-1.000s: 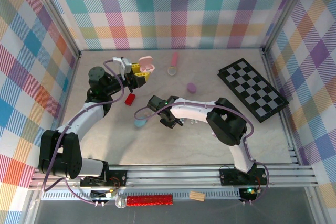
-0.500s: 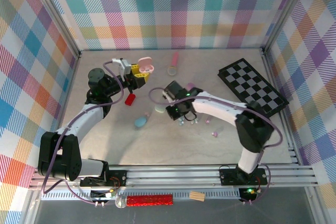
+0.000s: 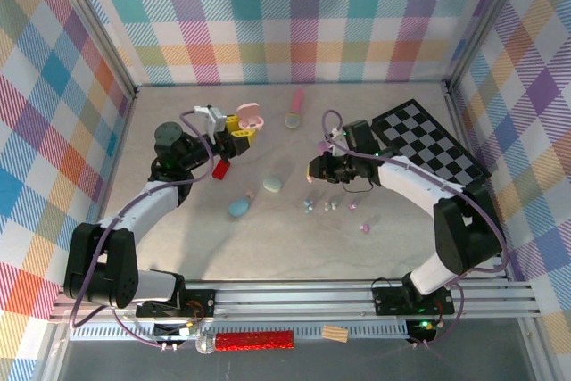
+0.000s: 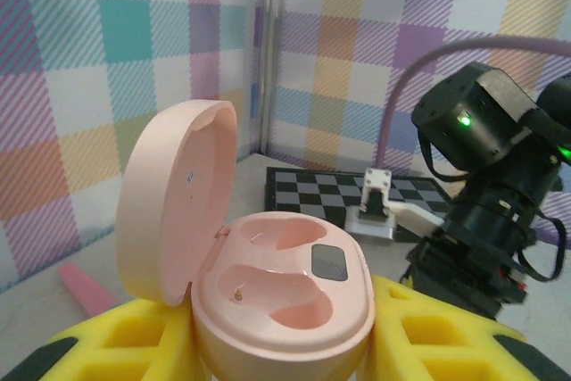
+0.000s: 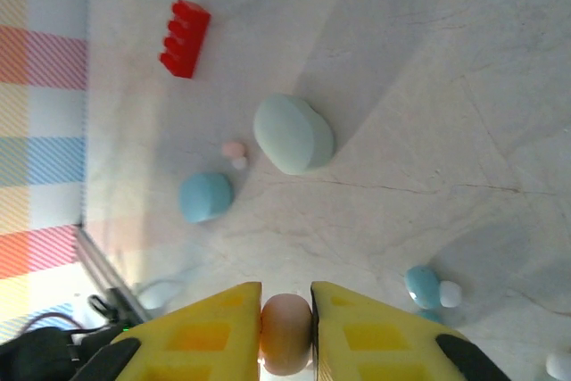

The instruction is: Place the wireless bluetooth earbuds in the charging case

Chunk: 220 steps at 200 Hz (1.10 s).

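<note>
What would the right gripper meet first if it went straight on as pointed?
Likely the mint case, lying straight ahead of the right gripper; depth is unclear, so the tabletop may come first.

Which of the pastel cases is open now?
The pink case, held in the left gripper: its lid stands up, showing both wells. The mint case and the blue case lie shut.

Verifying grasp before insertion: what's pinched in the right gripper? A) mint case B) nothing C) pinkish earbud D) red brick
C: in the right wrist view a small pinkish earbud sits clamped in the right gripper, while the mint case and red brick lie on the table.
</note>
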Each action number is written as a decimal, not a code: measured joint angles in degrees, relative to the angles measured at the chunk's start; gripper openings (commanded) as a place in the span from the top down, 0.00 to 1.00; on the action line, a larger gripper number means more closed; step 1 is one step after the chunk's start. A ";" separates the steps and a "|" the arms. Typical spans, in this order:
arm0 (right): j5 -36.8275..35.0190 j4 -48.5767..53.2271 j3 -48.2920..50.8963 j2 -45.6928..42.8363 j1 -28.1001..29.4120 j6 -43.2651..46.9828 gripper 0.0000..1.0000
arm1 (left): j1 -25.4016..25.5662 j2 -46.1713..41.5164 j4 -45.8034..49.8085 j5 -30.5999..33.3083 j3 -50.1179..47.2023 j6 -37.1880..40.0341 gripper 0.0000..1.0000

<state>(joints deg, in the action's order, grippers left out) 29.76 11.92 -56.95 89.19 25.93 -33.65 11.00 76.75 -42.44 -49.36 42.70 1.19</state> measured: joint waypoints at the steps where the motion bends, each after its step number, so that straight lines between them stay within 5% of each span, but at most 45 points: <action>1: 0.31 -0.31 0.17 -0.02 -0.17 -0.31 0.79 | 0.07 0.00 0.00 0.00 -0.07 0.00 0.62; 117: 12.07 -15.43 3.41 -3.89 -3.54 -13.77 0.79 | 7.52 1.79 -3.34 7.54 -2.21 2.75 0.62; 220: 11.37 -15.89 -0.72 -10.08 -2.01 -12.44 0.78 | 14.01 6.23 -4.72 12.04 -2.45 8.72 0.62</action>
<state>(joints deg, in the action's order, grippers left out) 41.12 -3.97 -57.67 79.11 23.92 -46.09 25.02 82.98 -47.16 -37.32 40.25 9.91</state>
